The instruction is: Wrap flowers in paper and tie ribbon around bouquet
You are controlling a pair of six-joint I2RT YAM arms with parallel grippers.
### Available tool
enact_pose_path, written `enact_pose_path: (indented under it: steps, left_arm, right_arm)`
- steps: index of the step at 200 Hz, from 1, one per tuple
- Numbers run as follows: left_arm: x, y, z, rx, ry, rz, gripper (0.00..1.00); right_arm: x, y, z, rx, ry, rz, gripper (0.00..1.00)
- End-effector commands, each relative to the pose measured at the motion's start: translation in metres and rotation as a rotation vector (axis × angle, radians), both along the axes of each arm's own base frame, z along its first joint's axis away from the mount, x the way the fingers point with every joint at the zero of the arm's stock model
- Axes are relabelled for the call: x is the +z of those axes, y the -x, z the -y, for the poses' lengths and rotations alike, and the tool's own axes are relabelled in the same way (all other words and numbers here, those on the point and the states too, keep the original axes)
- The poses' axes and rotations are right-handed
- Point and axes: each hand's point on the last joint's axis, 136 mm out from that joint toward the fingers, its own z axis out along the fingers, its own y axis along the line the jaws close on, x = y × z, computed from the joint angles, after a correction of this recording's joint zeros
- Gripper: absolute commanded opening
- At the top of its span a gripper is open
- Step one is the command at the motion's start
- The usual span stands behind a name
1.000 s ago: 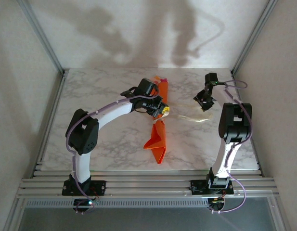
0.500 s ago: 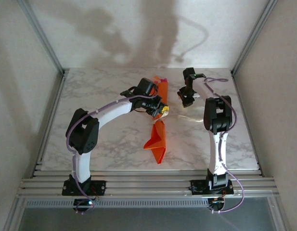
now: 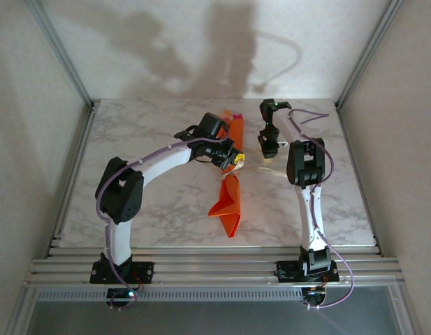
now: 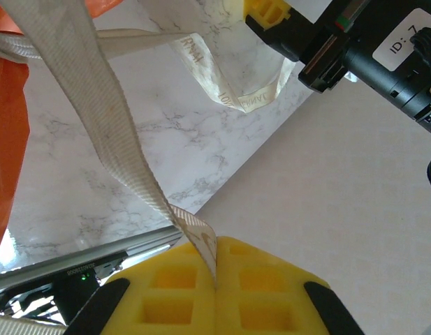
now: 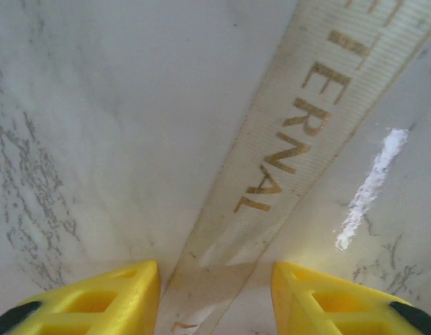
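I noted the right gripper had swung leftward to upper centre, jaws apart astride the ribbon — left gripper clamped on it beside the centre-frame bouquet — tying seemingly under way.

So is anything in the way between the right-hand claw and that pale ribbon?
Nothing visible stands in the way. The ribbon runs straight between the open yellow fingers of the right gripper, with the marble table behind it. The left gripper is shut on another stretch of the ribbon.
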Motion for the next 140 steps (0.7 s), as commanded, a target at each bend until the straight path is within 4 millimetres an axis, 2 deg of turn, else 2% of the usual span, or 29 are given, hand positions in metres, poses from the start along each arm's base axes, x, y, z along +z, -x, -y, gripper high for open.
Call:
enact_pose_path:
  steps: [1, 12, 36, 57, 87, 108, 130, 140]
  left_arm:
    - [0.012, -0.001, -0.004, 0.005, 0.018, 0.010, 0.00]
    - [0.012, -0.001, -0.005, 0.008, 0.017, 0.012, 0.00]
    - [0.013, -0.001, -0.006, 0.010, 0.017, 0.013, 0.00]
    - [0.012, -0.001, -0.006, 0.007, 0.016, 0.014, 0.00]
    - [0.010, -0.003, -0.005, 0.005, 0.015, 0.025, 0.00]
    - [0.010, -0.006, -0.005, 0.005, 0.014, 0.049, 0.00]
    - [0.010, -0.012, -0.004, 0.005, 0.011, 0.088, 0.00]
    - [0.010, -0.014, -0.004, 0.003, 0.006, 0.108, 0.00]
  right_arm:
    - [-0.030, 0.026, 0.021, -0.047, 0.089, -0.143, 0.35]
    - [-0.028, 0.025, 0.024, -0.044, 0.096, -0.138, 0.19]
    - [-0.016, 0.018, 0.032, -0.025, 0.121, -0.091, 0.00]
    - [0.012, 0.002, 0.043, 0.024, 0.167, 0.017, 0.00]
    - [0.083, -0.025, 0.046, 0.154, 0.201, 0.278, 0.00]
    - [0.132, -0.044, 0.022, 0.318, 0.142, 0.497, 0.00]
    - [0.168, -0.059, -0.033, 0.557, 0.003, 0.699, 0.00]
    - [0.177, -0.059, -0.067, 0.679, -0.098, 0.771, 0.00]
